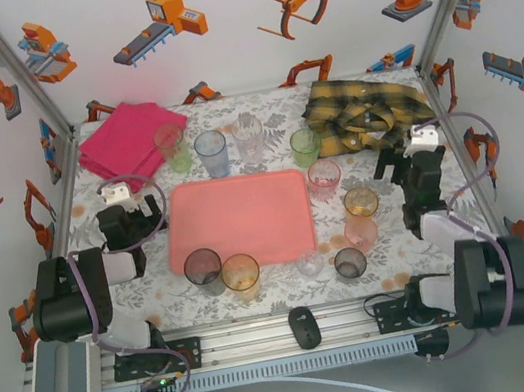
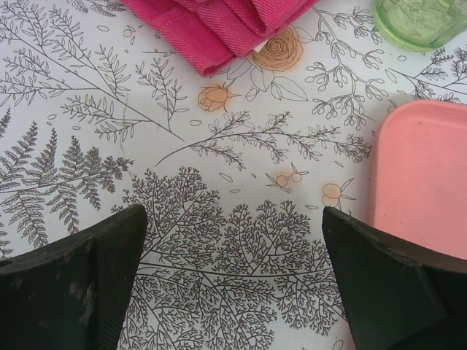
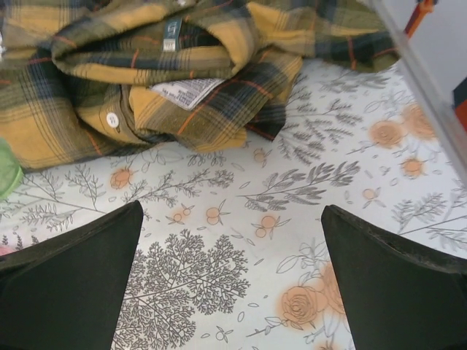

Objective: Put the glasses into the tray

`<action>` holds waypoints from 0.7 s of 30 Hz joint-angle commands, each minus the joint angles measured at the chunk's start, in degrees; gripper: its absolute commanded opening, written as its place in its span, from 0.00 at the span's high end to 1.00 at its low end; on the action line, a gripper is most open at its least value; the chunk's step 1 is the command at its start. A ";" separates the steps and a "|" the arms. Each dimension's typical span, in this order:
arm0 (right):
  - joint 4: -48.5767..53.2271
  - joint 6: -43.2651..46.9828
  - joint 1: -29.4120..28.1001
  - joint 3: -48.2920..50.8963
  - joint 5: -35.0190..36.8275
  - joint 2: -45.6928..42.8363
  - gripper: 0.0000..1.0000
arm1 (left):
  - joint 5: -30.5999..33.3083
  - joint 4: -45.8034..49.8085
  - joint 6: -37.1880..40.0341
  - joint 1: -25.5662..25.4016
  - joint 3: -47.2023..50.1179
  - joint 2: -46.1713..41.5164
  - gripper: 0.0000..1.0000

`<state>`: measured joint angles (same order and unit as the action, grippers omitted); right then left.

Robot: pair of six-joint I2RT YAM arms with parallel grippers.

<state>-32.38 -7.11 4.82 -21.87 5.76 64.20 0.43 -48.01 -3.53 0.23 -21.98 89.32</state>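
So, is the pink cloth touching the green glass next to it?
Apart. The left wrist view shows a strip of bare table between the cloth and the green glass.

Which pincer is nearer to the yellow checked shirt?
Right. The right pincer hangs open just before the near edge of the shirt. The left pincer is on the other side of the tray, beside its left rim, far from the shirt.
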 commanded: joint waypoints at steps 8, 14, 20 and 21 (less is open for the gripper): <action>32.27 -8.14 0.20 -13.80 2.63 -8.73 0.01 | 1.24 11.49 0.48 -0.32 -5.98 -4.67 0.03; 39.50 -9.36 0.19 -16.97 1.31 -10.50 0.01 | 0.14 20.94 -0.33 -0.32 -9.60 -5.95 0.03; 44.33 -10.01 0.18 -19.24 0.97 -10.34 0.01 | -1.56 23.52 -0.29 -0.32 -9.75 -6.73 0.03; 45.49 -10.34 0.19 -20.06 0.75 -10.18 0.01 | -1.85 24.15 -0.04 -0.32 -9.84 -6.99 0.03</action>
<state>8.93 -15.86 4.80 -38.22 6.96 54.24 0.19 -27.31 -3.77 0.03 -31.09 84.05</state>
